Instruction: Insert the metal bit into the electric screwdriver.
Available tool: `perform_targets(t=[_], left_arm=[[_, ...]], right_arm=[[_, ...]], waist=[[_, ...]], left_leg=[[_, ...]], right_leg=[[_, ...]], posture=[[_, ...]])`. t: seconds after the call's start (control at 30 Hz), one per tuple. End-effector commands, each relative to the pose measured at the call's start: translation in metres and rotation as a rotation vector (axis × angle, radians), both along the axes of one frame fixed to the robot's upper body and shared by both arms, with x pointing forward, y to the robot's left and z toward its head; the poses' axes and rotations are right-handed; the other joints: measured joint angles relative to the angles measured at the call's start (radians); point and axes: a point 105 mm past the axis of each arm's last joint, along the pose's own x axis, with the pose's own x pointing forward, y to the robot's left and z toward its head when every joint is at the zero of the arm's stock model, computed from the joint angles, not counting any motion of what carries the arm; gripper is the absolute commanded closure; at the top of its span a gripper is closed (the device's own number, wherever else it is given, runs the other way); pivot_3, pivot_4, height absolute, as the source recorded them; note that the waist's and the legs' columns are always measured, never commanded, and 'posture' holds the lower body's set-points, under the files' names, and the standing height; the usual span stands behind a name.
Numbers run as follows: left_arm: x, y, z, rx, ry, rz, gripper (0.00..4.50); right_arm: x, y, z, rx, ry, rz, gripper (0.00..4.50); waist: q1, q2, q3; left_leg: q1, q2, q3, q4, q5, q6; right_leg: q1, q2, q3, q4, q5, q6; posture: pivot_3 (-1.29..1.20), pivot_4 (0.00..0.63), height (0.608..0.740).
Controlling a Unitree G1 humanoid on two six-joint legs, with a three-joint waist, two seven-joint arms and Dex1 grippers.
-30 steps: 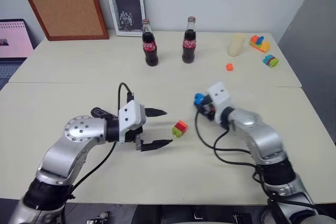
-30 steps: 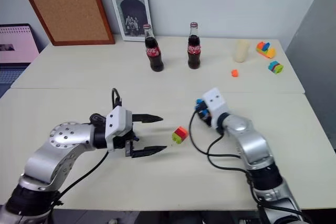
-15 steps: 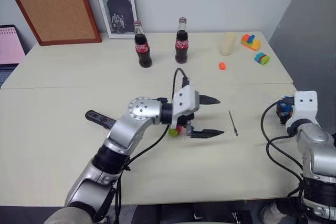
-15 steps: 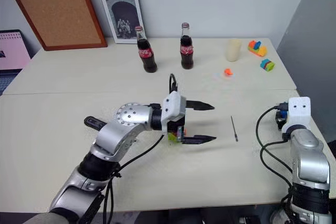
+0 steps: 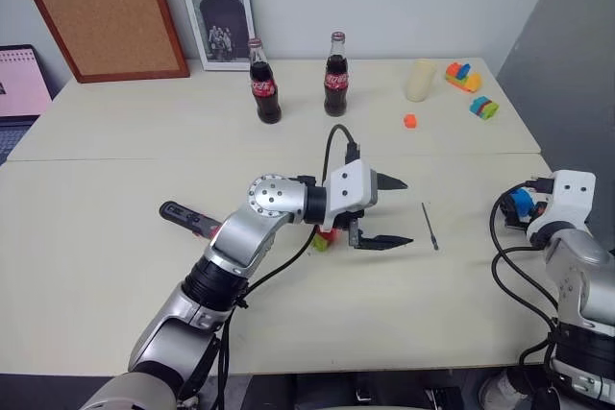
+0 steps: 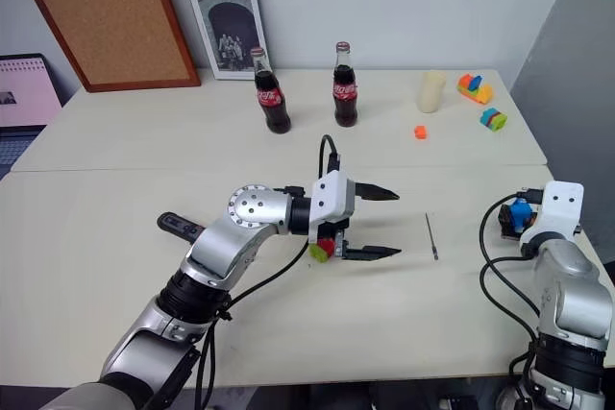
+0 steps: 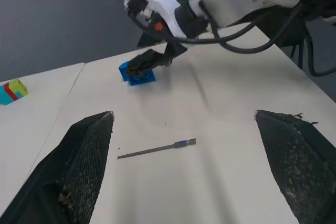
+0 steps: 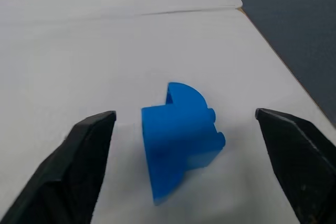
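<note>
The metal bit (image 5: 429, 226) lies bare on the table, a thin dark rod, also in the left wrist view (image 7: 156, 149). My left gripper (image 5: 407, 211) hovers open and empty just left of it, fingers pointing at it. The electric screwdriver (image 5: 187, 218), black with a red band, lies on the table at the left, partly hidden behind my left arm. My right gripper (image 8: 185, 114) is at the table's right edge, open, with a blue brick (image 8: 181, 140) resting on the table between its spread fingers, apart from both.
A red and green brick (image 5: 325, 235) sits under my left wrist. At the back stand two cola bottles (image 5: 261, 84) (image 5: 334, 76), a cream cup (image 5: 419, 81), a small orange brick (image 5: 409, 121) and coloured bricks (image 5: 461, 75). The table's right edge (image 5: 548, 156) is close to my right hand.
My left gripper moved right, past the red and green brick, up to the bit. My right arm swung out to the right edge with the blue brick and its fingers opened.
</note>
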Motion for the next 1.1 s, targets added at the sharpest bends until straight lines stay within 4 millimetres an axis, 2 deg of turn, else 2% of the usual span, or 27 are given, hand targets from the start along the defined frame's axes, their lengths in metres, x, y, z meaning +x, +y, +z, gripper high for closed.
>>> perform_targets(t=[0.03, 0.1, 0.13, 0.23, 0.27, 0.33, 0.4, 0.47, 0.6, 0.7, 0.77, 0.93, 1.03, 1.1], left_arm=[[0.01, 0.024, 0.019, -0.026, -0.049, 0.085, 0.0], [0.012, 0.043, 0.02, -0.006, -0.039, 0.127, 0.0], [0.012, 0.048, 0.02, 0.002, -0.034, 0.137, 0.0], [0.011, 0.087, 0.017, 0.083, -0.025, 0.215, 0.0], [0.009, 0.104, 0.015, 0.131, -0.026, 0.243, 0.0], [0.002, 0.13, 0.013, 0.211, -0.013, 0.282, 0.0], [-0.011, 0.162, 0.002, 0.338, 0.026, 0.314, 0.0], [-0.022, 0.179, -0.004, 0.414, 0.052, 0.323, 0.0], [-0.034, 0.184, -0.009, 0.439, 0.068, 0.319, 0.0], [-0.04, 0.184, -0.015, 0.452, 0.07, 0.318, 0.0], [-0.042, 0.184, -0.018, 0.46, 0.065, 0.323, 0.0], [-0.047, 0.177, -0.019, 0.442, 0.072, 0.31, 0.0], [-0.048, 0.174, -0.016, 0.423, 0.08, 0.308, 0.0], [-0.048, 0.172, -0.016, 0.417, 0.082, 0.307, 0.0]], right_arm=[[-0.013, 0.024, 0.051, -0.171, -0.129, 0.136, 0.01], [-0.019, 0.056, 0.062, -0.23, -0.154, 0.327, 0.01], [-0.021, 0.064, 0.063, -0.243, -0.155, 0.383, 0.01], [-0.034, 0.115, 0.06, -0.301, -0.125, 0.704, 0.01], [-0.041, 0.137, 0.054, -0.311, -0.098, 0.855, 0.01], [-0.051, 0.166, 0.044, -0.297, -0.053, 1.047, 0.01], [-0.048, 0.197, 0.029, -0.201, -0.009, 1.168, 0.01], [-0.046, 0.221, 0.017, -0.136, 0.022, 1.241, 0.01], [-0.035, 0.252, -0.005, -0.108, 0.057, 1.253, 0.01], [-0.023, 0.269, -0.012, -0.098, 0.058, 1.242, 0.01], [-0.016, 0.277, -0.014, -0.095, 0.062, 1.234, 0.01], [-0.015, 0.286, -0.025, -0.063, 0.125, 1.26, 0.01], [-0.014, 0.287, -0.027, -0.062, 0.138, 1.263, 0.43], [-0.015, 0.287, -0.026, -0.063, 0.135, 1.265, 0.89]], waist=[[-0.001, 0.001, 0.0], [-0.006, 0.001, 0.001], [-0.01, 0.001, 0.001], [-0.012, 0.001, 0.001], [-0.015, 0.001, 0.001], [-0.021, 0.001, 0.001], [-0.007, -0.001, 0.003], [-0.019, -0.004, 0.003], [-0.007, -0.004, 0.004], [0.003, -0.004, 0.004], [0.003, -0.004, 0.004], [0.003, -0.004, 0.004], [0.002, -0.004, 0.004], [0.002, -0.004, 0.004]], left_leg=[[0.0, 0.0, 0.0, 0.0, 0.0, 0.0], [0.0, 0.0, 0.0, 0.0, 0.0, 0.0], [0.0, 0.001, -0.001, 0.0, 0.0, 0.0], [0.004, 0.002, -0.003, -0.001, 0.0, 0.0], [0.005, 0.002, -0.003, -0.001, 0.0, 0.0], [0.006, 0.002, -0.003, -0.002, 0.0, 0.0], [0.006, 0.002, -0.004, -0.001, 0.0, 0.0], [0.006, 0.002, -0.004, -0.001, 0.0, 0.0], [0.005, 0.003, -0.005, -0.001, 0.0, 0.0], [0.001, 0.002, -0.005, -0.001, 0.0, 0.0], [-0.003, 0.002, -0.005, 0.001, 0.0, 0.0], [-0.007, 0.002, -0.006, 0.001, 0.0, 0.0], [-0.007, 0.003, -0.006, 0.001, 0.0, 0.0], [-0.007, 0.003, -0.006, 0.001, 0.0, 0.0]], right_leg=[[0.0, 0.0, 0.0, 0.0, 0.0, 0.0], [-0.001, 0.0, 0.0, 0.0, 0.0, 0.0], [-0.001, 0.0, 0.0, 0.0, 0.0, 0.0], [-0.001, 0.001, -0.002, 0.0, 0.0, 0.0], [-0.001, 0.001, -0.002, 0.0, 0.0, 0.0], [-0.001, 0.001, -0.002, 0.0, 0.0, 0.0], [0.0, 0.0, -0.003, 0.0, 0.0, 0.0], [0.001, -0.002, -0.001, -0.001, 0.0, 0.0], [0.0, -0.006, -0.003, -0.001, -0.001, -0.001], [-0.003, -0.007, -0.003, -0.001, -0.001, -0.001], [-0.007, -0.007, -0.002, -0.001, 0.0, 0.0], [-0.01, -0.007, -0.004, -0.001, 0.0, 0.0], [-0.01, -0.007, -0.004, -0.001, 0.0, 0.0], [-0.01, -0.007, -0.004, 0.0, 0.0, 0.0]], posture=[[0.0, 0.15, 0.74], [0.0, 0.15, 0.74], [0.0, 0.15, 0.74], [0.0, 0.15, 0.74], [0.0, 0.15, 0.74], [0.0, 0.15, 0.74], [0.0, 0.15, 0.74], [0.0, 0.15, 0.74], [0.0, 0.15, 0.74], [0.0, 0.15, 0.74], [0.0, 0.15, 0.74], [0.0, 0.15, 0.74], [0.0, 0.15, 0.74], [0.0, 0.15, 0.74]])
